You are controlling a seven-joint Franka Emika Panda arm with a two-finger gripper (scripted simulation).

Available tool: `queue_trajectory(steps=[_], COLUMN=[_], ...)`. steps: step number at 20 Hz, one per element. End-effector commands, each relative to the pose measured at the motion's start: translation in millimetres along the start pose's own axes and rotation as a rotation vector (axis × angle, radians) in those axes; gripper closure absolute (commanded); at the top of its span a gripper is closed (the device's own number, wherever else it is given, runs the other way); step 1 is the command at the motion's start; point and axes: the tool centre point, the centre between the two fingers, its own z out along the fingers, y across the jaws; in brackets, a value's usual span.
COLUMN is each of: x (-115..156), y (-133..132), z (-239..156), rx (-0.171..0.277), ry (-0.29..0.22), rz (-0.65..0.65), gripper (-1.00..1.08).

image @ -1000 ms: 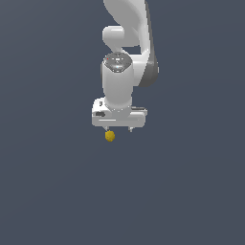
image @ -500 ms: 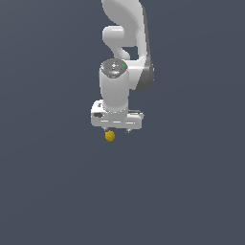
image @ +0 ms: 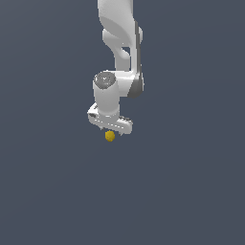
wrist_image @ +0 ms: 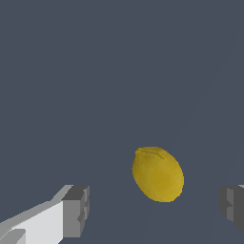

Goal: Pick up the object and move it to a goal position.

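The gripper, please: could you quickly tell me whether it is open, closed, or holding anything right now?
Gripper: open, holding nothing; the yellow ball sits between its fingers, touching neither.

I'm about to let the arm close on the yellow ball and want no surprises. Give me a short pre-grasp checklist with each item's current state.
1. Gripper open: ok, fingers spread wide.
2. Yellow ball between the fingers: ok, though nearer one finger in the wrist view.
3. Fingers touching the ball: not yet, gaps on both sides.
4. Gripper above the ball: ok in the exterior view.
5. Fingers low enough to enclose it: cannot tell.
6. Goal position visible: not ok, no marker seen.
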Motion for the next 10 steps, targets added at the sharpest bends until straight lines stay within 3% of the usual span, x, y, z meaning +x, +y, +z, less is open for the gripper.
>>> queue_trajectory(steps=[1, 10], x=[-5.4, -12.5], y=[8.8, 19.9], z=[10.6, 23.1], rx=[0.0, -0.002], ry=[0.001, 0.001], rz=[0.056, 0.12], gripper=[-0.92, -0.92])
